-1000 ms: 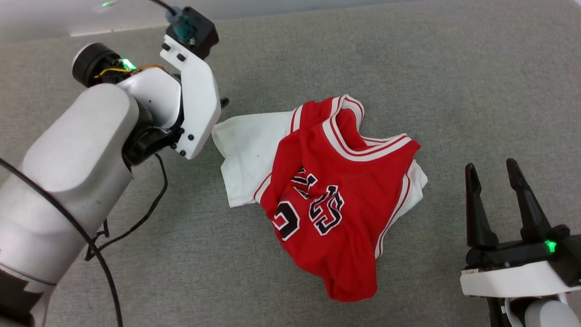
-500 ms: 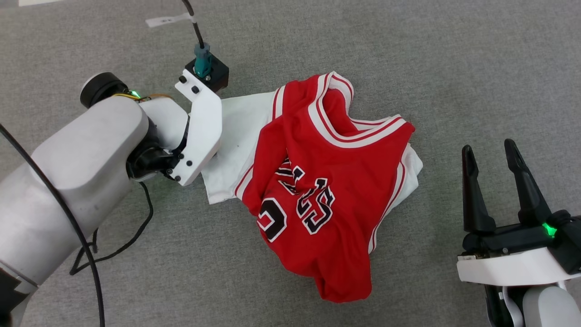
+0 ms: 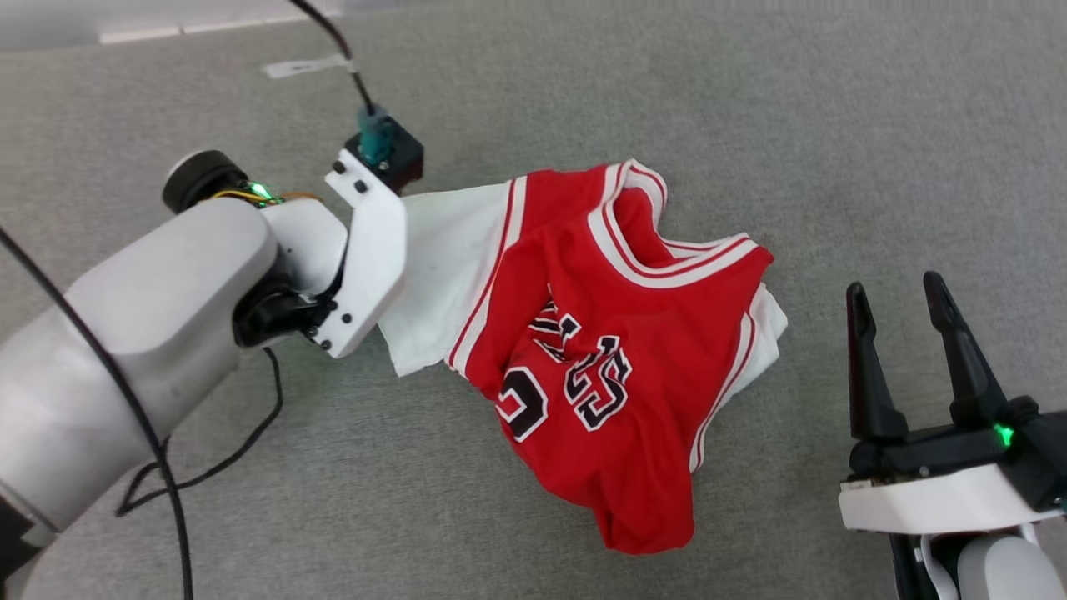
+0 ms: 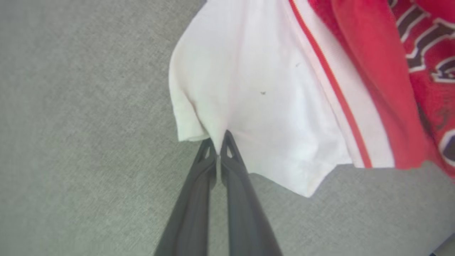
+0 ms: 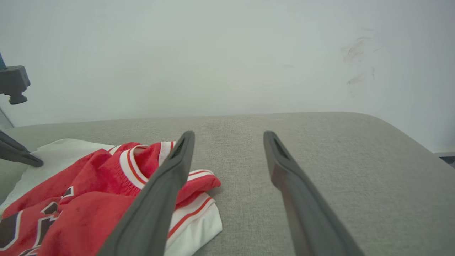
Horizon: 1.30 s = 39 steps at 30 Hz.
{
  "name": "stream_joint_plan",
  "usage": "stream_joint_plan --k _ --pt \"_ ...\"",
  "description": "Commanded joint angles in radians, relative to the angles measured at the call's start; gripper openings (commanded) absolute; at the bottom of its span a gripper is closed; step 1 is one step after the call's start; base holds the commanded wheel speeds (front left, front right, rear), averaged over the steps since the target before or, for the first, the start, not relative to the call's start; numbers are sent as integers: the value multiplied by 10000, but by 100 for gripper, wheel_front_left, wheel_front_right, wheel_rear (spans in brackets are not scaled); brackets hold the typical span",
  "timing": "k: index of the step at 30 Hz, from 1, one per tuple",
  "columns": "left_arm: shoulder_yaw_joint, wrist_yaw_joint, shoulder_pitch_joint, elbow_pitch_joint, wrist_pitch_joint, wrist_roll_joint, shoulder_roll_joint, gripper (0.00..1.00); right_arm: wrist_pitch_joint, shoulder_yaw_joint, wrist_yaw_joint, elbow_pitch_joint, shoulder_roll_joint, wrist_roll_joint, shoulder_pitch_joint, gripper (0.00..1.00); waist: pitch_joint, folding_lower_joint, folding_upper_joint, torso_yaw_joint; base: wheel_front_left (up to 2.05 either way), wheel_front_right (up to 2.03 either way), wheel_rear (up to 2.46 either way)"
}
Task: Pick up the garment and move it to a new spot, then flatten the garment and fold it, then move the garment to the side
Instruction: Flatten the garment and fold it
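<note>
**Work item.** The garment (image 3: pixel 633 350), a red jersey shirt with white short sleeves, red-and-white striped trim and black white-outlined characters, lies crumpled at the centre of the head view on the grey woven fabric surface (image 3: pixel 834 125). One white sleeve (image 3: pixel 450 267) extends from the red body toward 9 o'clock. The striped collar opening sits at 12 o'clock and the bunched red hem end at 6 o'clock.

**Left end effector.** In the left wrist view, the left gripper (image 4: pixel 217 145) has its two dark fingers pressed together, with the sleeve edge clamped between the tips. The white cloth puckers into folds at the pinch point. In the head view, the pale left forearm (image 3: pixel 150 317) stands at 9 o'clock of the garment and covers the fingers. A black cable (image 3: pixel 167 492) trails below it.

**Right end effector.** The right gripper (image 3: pixel 894 283) stands at 4 o'clock of the garment, clear of the cloth. Its fingers are spread apart with nothing between them, tips toward 12 o'clock. In the right wrist view, the garment (image 5: pixel 89 199) lies at 8 o'clock, partly behind one finger. A white wall (image 5: pixel 227 53) rises beyond the surface.
</note>
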<state>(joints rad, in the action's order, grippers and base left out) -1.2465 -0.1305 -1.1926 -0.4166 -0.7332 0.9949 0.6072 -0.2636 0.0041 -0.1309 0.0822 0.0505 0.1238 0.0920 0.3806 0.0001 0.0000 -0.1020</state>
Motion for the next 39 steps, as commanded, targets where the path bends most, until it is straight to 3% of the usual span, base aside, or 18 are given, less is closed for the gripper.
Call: stream_joint_plan --k 1,11,18,19,25,29,33,39 --pt "-28 26 205 -28 306 130 278 0 -17 -31 3 -56 -6 -113 -211 100 -491 -1 0 387 0 0 0" --pt "-74 40 1360 -1030 949 806 1861 0 -16 10 3 -168 -6 -259 -590 100 -1267 -1 0 890 0 0 0" --pt "79 364 2256 -1638 1619 1221 1933 3 -16 62 3 -268 -6 -332 -743 100 -1379 -1 0 891 0 0 0" --pt "160 418 2314 -1661 1946 1190 1858 100 -16 37 3 -285 -6 -351 -751 100 -1424 -1 0 896 0 0 0" --pt "581 740 2461 -1513 4015 821 1598 100 -18 -92 3 -179 -6 -731 -447 100 -1802 -1 0 997 0 0 0" --pt "948 1359 2667 -1146 6046 263 1568 100 -16 -280 3 17 -6 -1331 77 100 -2101 -1 0 1070 0 0 0" --pt "1346 2225 3157 -518 7781 -29 1711 100 -16 -282 3 155 163 -2022 836 100 -2281 -1 0 1097 0 0 0" --pt "2046 3977 4515 731 9730 -109 1913 100 -16 486 3 -801 1356 -2052 2072 100 -2468 -1 0 1109 0 0 0"
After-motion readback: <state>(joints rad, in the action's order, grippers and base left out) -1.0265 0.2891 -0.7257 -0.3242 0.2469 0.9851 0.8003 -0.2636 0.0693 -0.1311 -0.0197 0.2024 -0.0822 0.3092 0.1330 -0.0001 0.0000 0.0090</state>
